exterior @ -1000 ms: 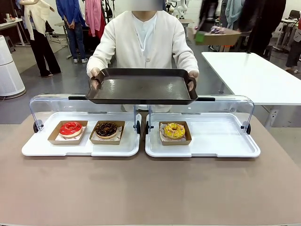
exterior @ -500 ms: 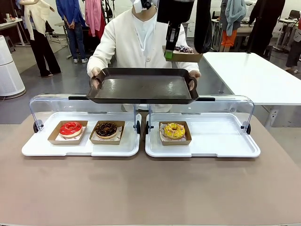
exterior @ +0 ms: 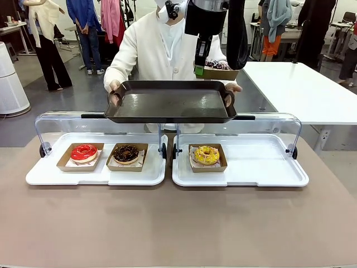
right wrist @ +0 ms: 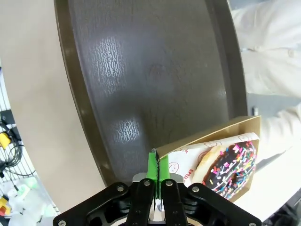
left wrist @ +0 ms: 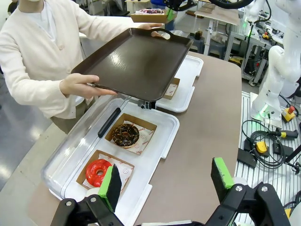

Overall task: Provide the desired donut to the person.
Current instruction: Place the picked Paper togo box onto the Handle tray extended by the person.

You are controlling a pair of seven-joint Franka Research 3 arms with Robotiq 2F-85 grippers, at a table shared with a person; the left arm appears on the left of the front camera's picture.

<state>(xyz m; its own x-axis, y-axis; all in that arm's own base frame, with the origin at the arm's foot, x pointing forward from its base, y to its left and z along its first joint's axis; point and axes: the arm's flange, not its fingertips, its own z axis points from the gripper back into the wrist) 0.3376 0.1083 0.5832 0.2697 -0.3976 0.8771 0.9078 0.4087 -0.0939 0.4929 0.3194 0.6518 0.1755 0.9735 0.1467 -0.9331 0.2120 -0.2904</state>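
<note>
The person (exterior: 146, 49) in a cream cardigan holds a dark serving tray (exterior: 170, 104) by both handles above the far edge of the table. My right gripper (exterior: 198, 69) hangs over that tray's far right corner, shut on the edge of a cardboard box (exterior: 220, 73) carrying a chocolate donut with sprinkles (exterior: 216, 65). The right wrist view has the green pads (right wrist: 151, 165) pinching the box wall, the sprinkled donut (right wrist: 226, 165) beside them and the dark tray (right wrist: 155, 70) below. My left gripper (left wrist: 167, 181) stands open, well above the height of the table.
Two white display trays (exterior: 50, 176) (exterior: 262, 167) with clear lids folded back lie across the table. They hold boxed donuts: red (exterior: 83, 152), chocolate (exterior: 126, 153), yellow (exterior: 206, 154). A white table (exterior: 301, 89) stands at the far right, with other people behind.
My right arm has swung in from the far right with the boxed sprinkled donut, moving left and slightly down to the dark tray's far right corner. The person's tray has stayed almost still.
</note>
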